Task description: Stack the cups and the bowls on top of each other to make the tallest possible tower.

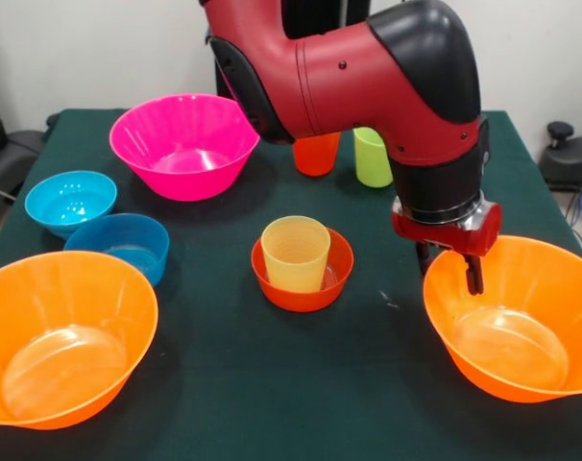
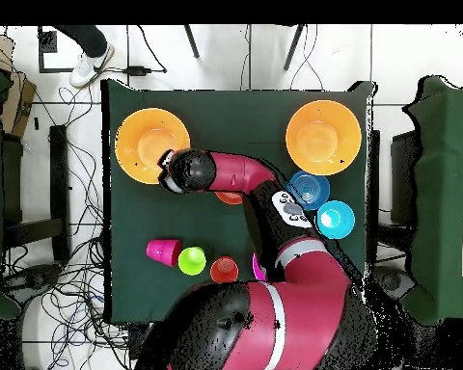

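- Ribbed yellow cup [image 1: 295, 253] stands upright in the small red-orange bowl [image 1: 302, 288], mid-table.
- Two large orange bowls [image 1: 64, 336] [image 1: 515, 322] sit at the near corners.
- Magenta bowl [image 1: 183, 144], light blue bowl [image 1: 70, 201] and darker blue bowl [image 1: 120, 245] lie left.
- Orange cup [image 1: 316, 154] and lime green cup [image 1: 373, 157] stand behind my arm.

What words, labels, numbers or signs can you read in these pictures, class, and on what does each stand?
None can be read.
The white patch on the arm bears dark marks, too small to read.
The bowls, such as the pink bowl, and the yellow cup show no print.
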You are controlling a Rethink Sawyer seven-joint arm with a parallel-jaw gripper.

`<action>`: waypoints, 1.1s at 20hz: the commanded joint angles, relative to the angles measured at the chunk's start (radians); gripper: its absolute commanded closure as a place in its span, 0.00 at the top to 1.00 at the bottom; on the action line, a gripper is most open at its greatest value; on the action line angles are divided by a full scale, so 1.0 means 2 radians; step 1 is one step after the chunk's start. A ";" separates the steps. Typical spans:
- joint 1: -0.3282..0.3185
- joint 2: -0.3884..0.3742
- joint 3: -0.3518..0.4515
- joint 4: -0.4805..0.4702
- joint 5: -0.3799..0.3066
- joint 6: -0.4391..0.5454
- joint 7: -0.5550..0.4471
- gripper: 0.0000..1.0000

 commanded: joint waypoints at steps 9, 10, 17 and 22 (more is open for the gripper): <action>0.018 0.006 0.013 -0.017 -0.073 -0.020 -0.048 0.00; 0.023 0.001 0.007 -0.018 -0.072 -0.013 -0.044 0.00; 0.037 -0.009 -0.011 -0.022 -0.068 0.005 -0.031 0.00; 0.040 -0.026 -0.019 -0.013 -0.048 0.012 -0.006 0.00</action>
